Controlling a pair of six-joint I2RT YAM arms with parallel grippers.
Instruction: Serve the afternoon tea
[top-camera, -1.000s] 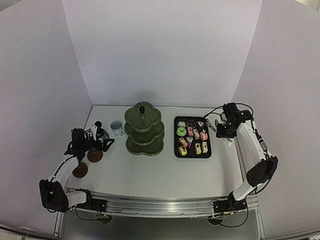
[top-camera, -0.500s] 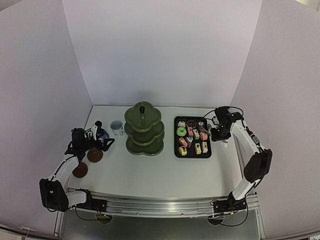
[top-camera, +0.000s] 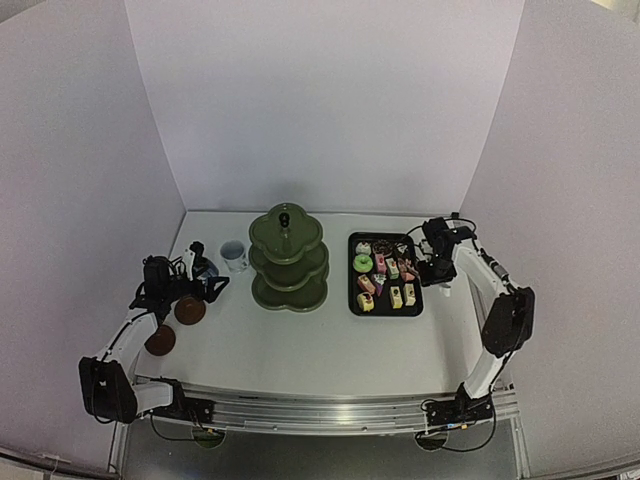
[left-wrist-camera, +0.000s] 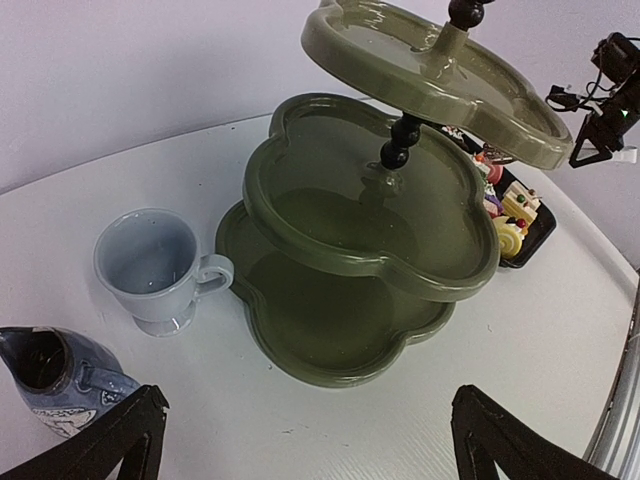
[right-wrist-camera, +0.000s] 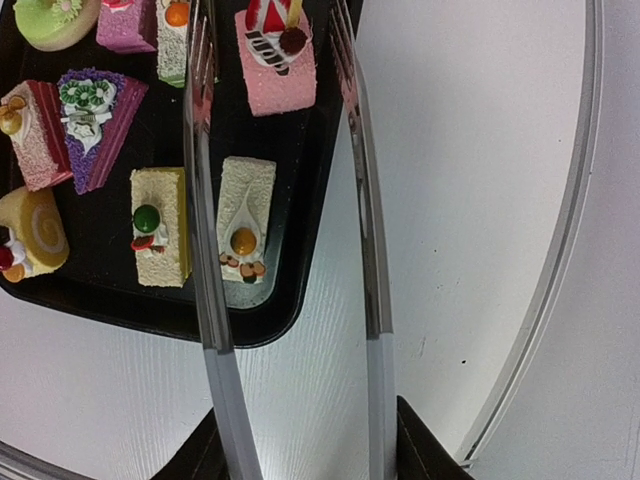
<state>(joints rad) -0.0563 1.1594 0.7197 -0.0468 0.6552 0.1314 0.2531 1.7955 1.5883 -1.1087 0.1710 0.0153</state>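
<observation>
Right arm has swung in from the right edge of the tabletop (top-camera: 330, 350), and the right end effector (top-camera: 437, 262) now hangs over the outer side of the black tray (top-camera: 386, 311). It's clenched on a pair of metal tongs (right-wrist-camera: 203, 230). The two blades stand apart, their tips either side of the pink cake at the tray's outer edge, with nothing gripped between them.

All the little cakes (top-camera: 385, 272) lie on the tray near the right edge. The green three-tier stand (top-camera: 288, 262), mid-tabletop toward the far edge, has bare tiers.

To my eye the tongs already straddle one piece, the pink cake. They need only lower and squeeze gently, so its neighbours aren't nudged.

Over by the white cup (top-camera: 232, 254) near the left edge, the left end effector (top-camera: 206, 268) gapes wide, holding nothing.
</observation>
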